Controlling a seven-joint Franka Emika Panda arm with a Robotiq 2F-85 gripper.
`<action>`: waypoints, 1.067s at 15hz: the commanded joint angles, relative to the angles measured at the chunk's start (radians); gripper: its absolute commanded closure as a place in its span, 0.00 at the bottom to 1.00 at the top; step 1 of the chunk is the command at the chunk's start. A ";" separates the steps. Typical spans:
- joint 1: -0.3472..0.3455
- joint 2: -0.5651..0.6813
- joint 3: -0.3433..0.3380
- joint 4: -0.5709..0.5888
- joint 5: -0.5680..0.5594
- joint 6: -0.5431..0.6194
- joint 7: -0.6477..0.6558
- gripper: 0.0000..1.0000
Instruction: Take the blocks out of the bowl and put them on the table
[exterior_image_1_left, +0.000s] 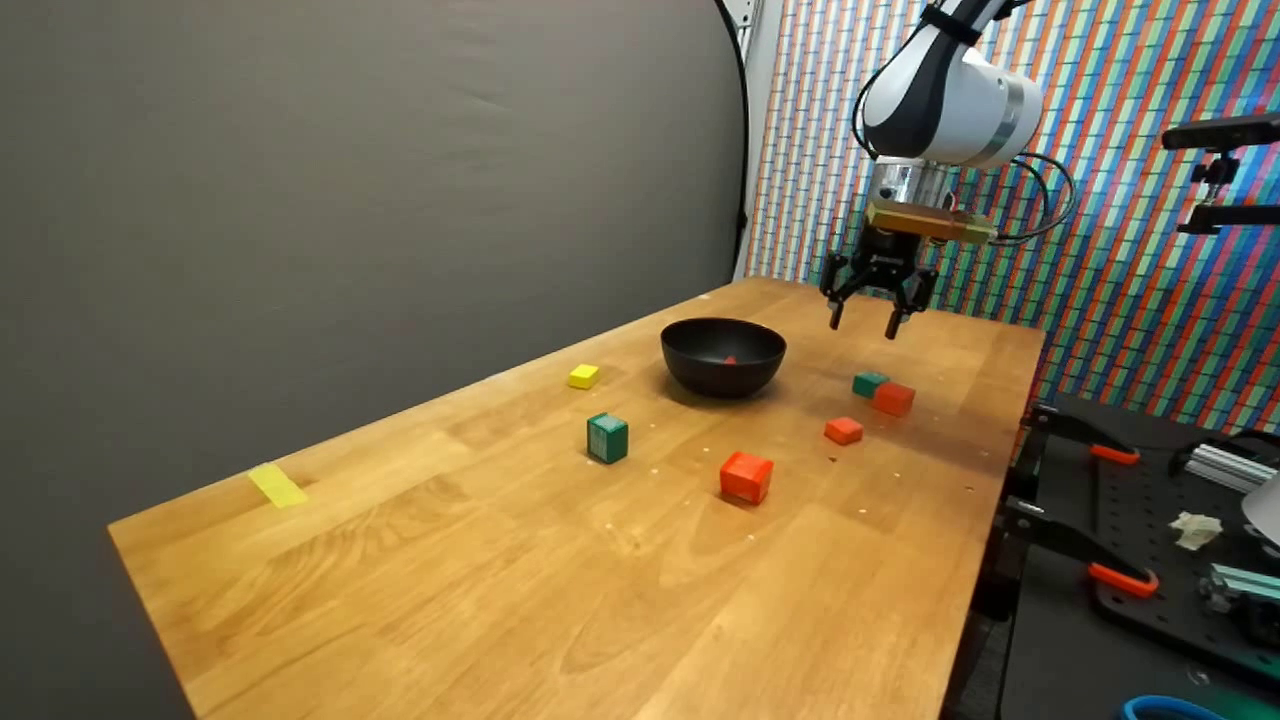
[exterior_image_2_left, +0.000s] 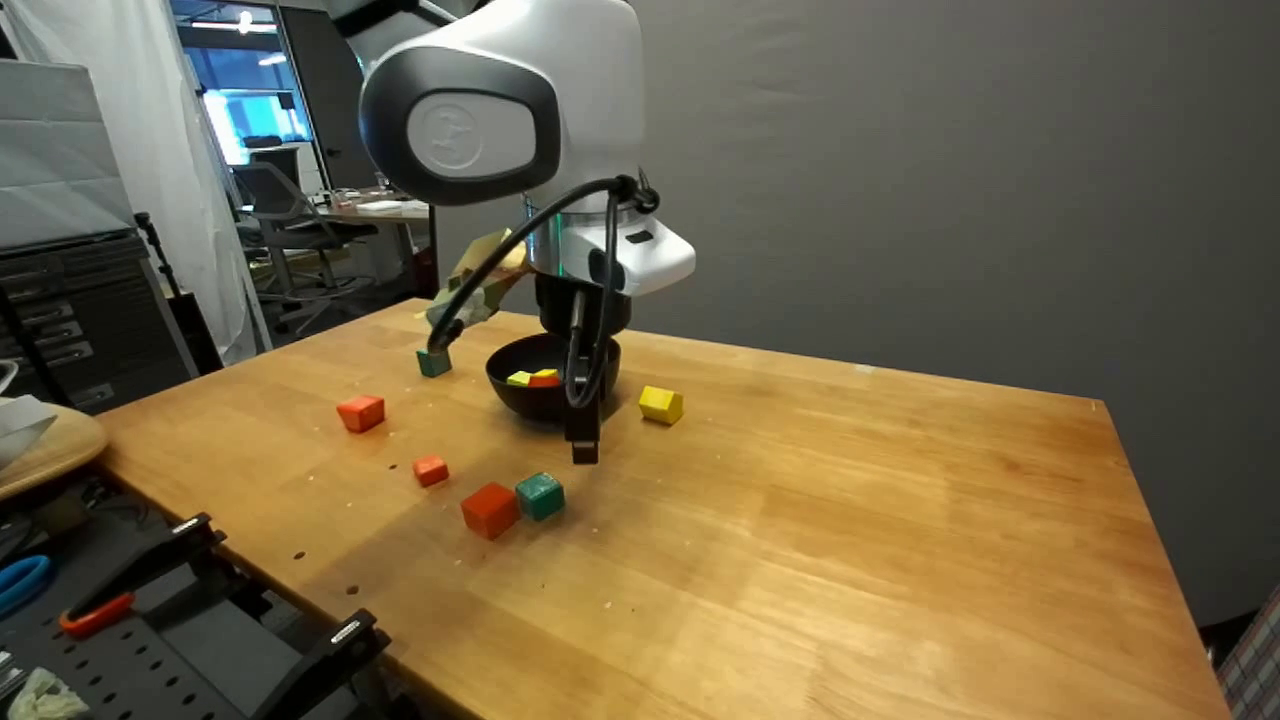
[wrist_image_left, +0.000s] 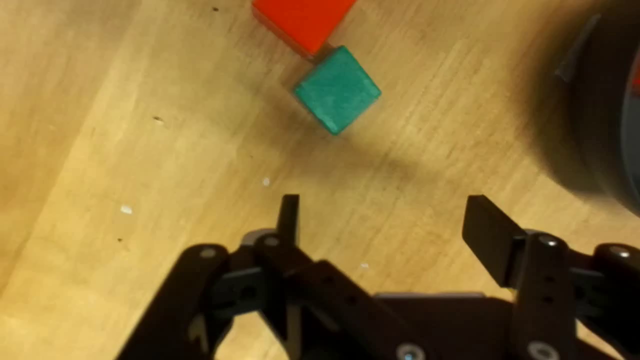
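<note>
- Blocks (exterior_image_1_left: 746, 478) are lying spread over the wooden table (exterior_image_1_left: 480, 610) in red, orange, green and yellow, while more are sitting inside the black bowl (exterior_image_1_left: 715, 380)
- Red and yellow blocks (exterior_image_2_left: 544, 381) are showing within the bowl in an exterior view
- Gripper (wrist_image_left: 384, 210) is hanging above the table, its jaws standing wide apart and holding nothing, bare wood showing between them
- Green block (wrist_image_left: 337, 90) is resting just beside a red block (wrist_image_left: 305, 20), both lying outside the bowl
- Small orange block (exterior_image_2_left: 431, 470) is lying near that pair in both exterior views
- Yellow block (exterior_image_2_left: 661, 404) is lying near the bowl, outside it
- Flat yellow strip (exterior_image_1_left: 278, 485) is lying well apart from the bowl
</note>
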 joint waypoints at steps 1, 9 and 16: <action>0.059 -0.121 0.026 -0.036 -0.058 0.084 0.021 0.00; 0.191 0.057 0.116 0.215 -0.293 0.150 -0.011 0.00; 0.153 0.276 0.199 0.410 -0.228 0.124 -0.152 0.05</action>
